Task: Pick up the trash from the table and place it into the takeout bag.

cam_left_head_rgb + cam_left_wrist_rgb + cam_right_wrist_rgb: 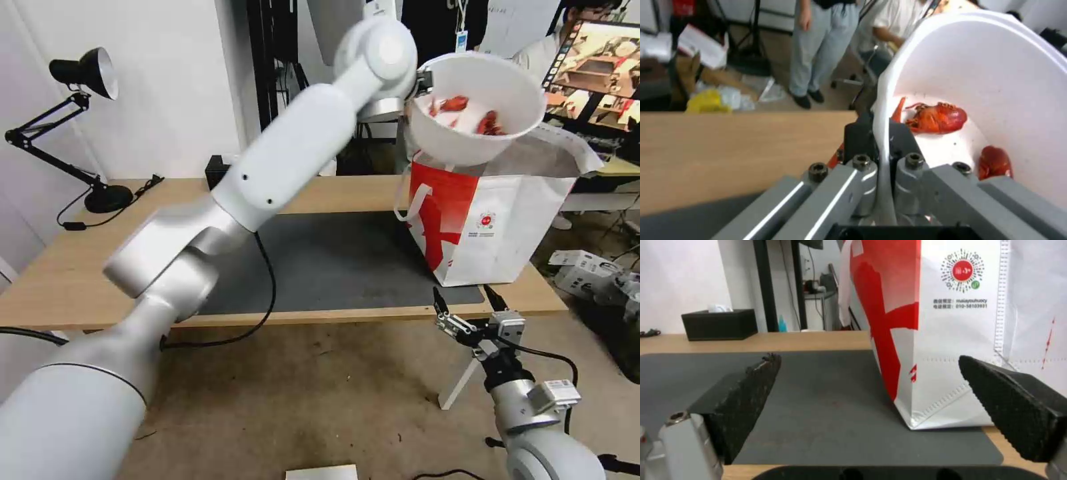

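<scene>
**Bowl of crayfish shells held tilted over takeout bag**

- White round bowl (477,110) — raised above the open mouth of the takeout bag (497,220), tipped moderately, opening toward the camera in the head view. Red crayfish shells (936,118) inside, resting on the bottom.
- Left gripper (880,146) — clamped on the bowl's rim, one finger inside the wall and one outside; left arm stretched diagonally up across the desk.
- Takeout bag — upright on the right end of the desk (80,267), white with red panel and small round red logo (962,270); base partly on the dark grey mat (333,260), partly on bare wood. White strap handle (407,200) hanging down its left side.
- Right gripper (469,303) — low, at the near desk edge, just in front of the bag's bottom corner; black textured fingers (749,386) spread wide apart, nothing between them, not touching the bag.
- Black tissue box (720,324) — at the far edge of the desk, off the mat, white tissue showing at the top.
- Black desk lamp (83,73) — far left corner of the desk, arm folded, cable trailing beside its base.
</scene>
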Motion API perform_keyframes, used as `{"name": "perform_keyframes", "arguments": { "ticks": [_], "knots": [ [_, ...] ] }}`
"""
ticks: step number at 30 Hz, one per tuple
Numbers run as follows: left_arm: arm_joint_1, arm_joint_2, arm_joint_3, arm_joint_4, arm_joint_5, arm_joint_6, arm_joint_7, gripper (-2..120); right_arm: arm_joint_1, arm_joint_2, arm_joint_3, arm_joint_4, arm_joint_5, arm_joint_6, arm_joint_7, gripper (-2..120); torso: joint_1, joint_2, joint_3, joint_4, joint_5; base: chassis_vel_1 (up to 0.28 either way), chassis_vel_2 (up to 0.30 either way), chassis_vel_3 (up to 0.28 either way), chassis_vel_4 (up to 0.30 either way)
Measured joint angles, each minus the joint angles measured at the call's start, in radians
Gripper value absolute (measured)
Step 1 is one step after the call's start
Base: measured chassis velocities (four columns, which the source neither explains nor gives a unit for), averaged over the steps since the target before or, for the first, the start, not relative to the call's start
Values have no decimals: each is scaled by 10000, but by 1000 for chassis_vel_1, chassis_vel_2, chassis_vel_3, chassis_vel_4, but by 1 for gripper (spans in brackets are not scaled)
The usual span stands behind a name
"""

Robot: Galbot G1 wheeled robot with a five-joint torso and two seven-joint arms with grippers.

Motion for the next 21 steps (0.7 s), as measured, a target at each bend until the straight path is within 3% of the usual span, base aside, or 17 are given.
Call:
{"name": "perform_keyframes", "arguments": {
  "ticks": [6,10,15,21],
  "knots": [
    [241,4,764,192,1399,-961,1652,0,-8,91,-7,-57,-18,-20,17,100,-1,0,0,3,-2,0,0,0,0],
    [476,20,1102,177,1764,-1324,2312,0,-4,157,-6,-64,-29,-28,29,100,0,-1,1,3,-2,0,0,0,0],
    [578,32,1441,149,2052,-1401,2592,0,-23,295,-5,-59,-87,-30,35,100,0,0,0,3,-2,0,0,0,0],
    [581,46,1636,124,2038,-760,2641,0,-102,519,13,3,-254,-30,41,100,0,0,0,3,-3,0,0,0,0]
  ]
}}
